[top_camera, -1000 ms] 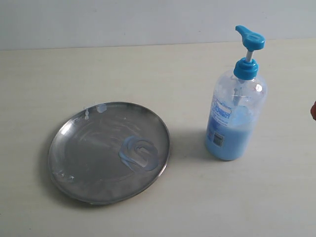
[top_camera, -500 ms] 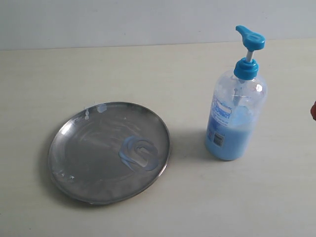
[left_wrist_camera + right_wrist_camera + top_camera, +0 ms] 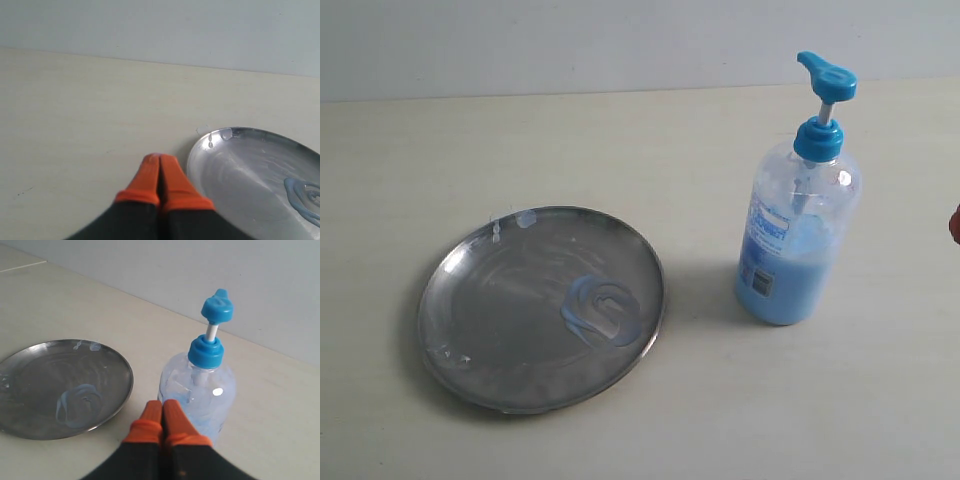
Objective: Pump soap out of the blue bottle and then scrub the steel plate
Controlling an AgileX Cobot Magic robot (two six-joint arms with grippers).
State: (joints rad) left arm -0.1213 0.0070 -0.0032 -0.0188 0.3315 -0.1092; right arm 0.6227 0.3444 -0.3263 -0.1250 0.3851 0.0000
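blue bottle point(image 3: 798, 240) upright, long axis vertical, spout point(image 3: 812, 65) aimed left, rearward

One steel plate point(image 3: 480, 290), one blue bottle point(image 3: 798, 240), one soap swirl point(image 3: 602, 310); two tools: left tool point(image 3: 159, 158), right tool point(image 3: 162, 404).

Looks like lab test bench: plain cream tabletop point(image 3: 620, 430), blank pale grey wall point(image 3: 570, 45) behind; room type uncertain

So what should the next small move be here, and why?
Probably none beyond parking: the soap is already smeared in a swirl on the steel plate, the blue bottle stands upright beside it, and the left gripper and right gripper are shut, empty.
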